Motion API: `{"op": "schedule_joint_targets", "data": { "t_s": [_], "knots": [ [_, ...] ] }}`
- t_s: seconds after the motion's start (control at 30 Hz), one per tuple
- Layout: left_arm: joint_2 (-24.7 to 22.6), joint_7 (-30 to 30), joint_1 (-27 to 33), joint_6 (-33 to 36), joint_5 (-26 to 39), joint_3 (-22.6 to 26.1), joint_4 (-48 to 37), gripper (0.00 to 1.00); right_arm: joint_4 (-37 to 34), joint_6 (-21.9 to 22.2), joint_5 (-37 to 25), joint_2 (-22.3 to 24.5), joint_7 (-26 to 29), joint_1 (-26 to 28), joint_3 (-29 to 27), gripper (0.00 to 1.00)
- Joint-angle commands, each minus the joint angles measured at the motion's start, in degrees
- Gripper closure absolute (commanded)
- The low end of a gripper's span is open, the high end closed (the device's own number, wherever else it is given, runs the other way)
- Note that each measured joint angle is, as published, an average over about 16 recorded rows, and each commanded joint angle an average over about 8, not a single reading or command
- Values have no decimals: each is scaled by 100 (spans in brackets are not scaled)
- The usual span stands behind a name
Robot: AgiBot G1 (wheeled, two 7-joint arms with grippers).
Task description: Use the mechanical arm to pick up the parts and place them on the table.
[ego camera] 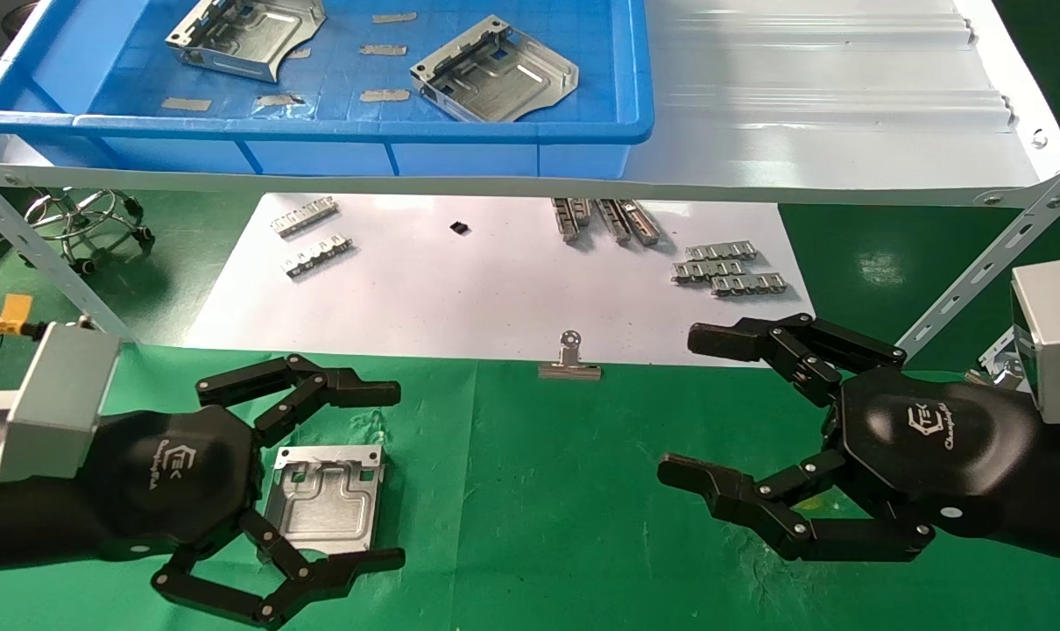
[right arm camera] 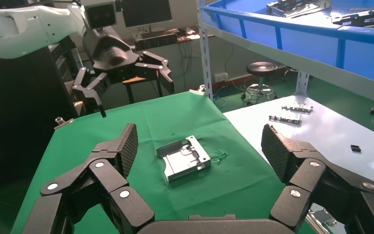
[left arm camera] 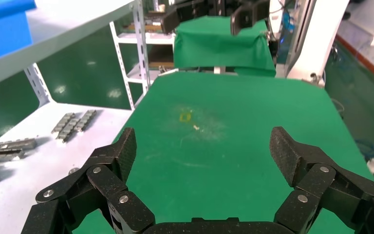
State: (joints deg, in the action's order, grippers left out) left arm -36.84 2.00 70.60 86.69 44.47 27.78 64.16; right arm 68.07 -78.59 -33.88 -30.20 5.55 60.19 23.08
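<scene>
One silver part (ego camera: 324, 499) lies flat on the green cloth table (ego camera: 539, 526); it also shows in the right wrist view (right arm camera: 182, 157). My left gripper (ego camera: 390, 478), on the arm with the yellow-tagged cable, is open and empty, raised above the part with its fingers spread to either side of it. In its own wrist view (left arm camera: 204, 148) the part is hidden and only cloth with the yellow square mark (left arm camera: 185, 116) shows. Two more parts (ego camera: 245, 31) (ego camera: 495, 70) lie in the blue bin (ego camera: 635, 88). My right gripper (ego camera: 683, 405) is open and empty over the table's right side.
The white shelf (ego camera: 845, 131) holding the bin overhangs a white paper sheet (ego camera: 460, 289) with small ridged strips (ego camera: 730, 267) and a binder clip (ego camera: 570, 361) at its front edge. A slanted shelf brace (ego camera: 977, 272) stands by my right arm. A stool (ego camera: 83, 219) stands far left.
</scene>
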Motion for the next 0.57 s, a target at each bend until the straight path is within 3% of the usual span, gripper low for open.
{"op": "schedule_joint_targets", "data": {
  "t_s": [0.03, 0.57],
  "knots": [
    [23, 108, -112, -12, -32, -146, 117, 0, 0, 0, 0, 0, 0, 0, 0, 0],
    [178, 858, -886, -95, -256, -1155, 924, 0, 0, 0, 0, 0, 0, 0, 0, 0]
  ]
}}
